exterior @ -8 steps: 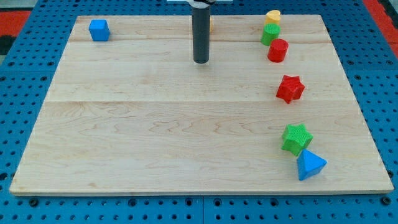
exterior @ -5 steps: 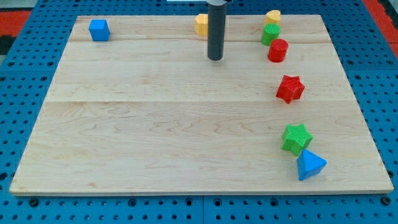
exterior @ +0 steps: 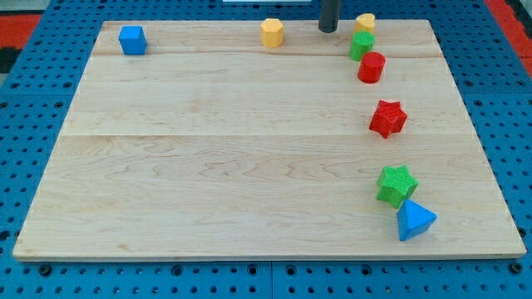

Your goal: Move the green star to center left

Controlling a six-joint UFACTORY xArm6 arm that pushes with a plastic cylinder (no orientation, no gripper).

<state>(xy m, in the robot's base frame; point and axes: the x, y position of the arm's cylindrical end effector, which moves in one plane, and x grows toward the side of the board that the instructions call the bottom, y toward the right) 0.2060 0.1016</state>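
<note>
In the one camera view, the job had not started. The green star [exterior: 396,184] sat near the board's [exterior: 208,166] bottom right corner, touching the blue triangle block [exterior: 415,220]. It needed to go far across to the middle of the left edge.

The rod stood straight up at the top edge. My tip [exterior: 328,31] was between the yellow block [exterior: 272,32] and the yellow round block [exterior: 364,22], well apart from the star. The rod had no fingers, so nothing was held or pinched.

A pale wooden board [exterior: 208,166] lies on a blue pegboard surface [exterior: 33,100] under even light.
</note>
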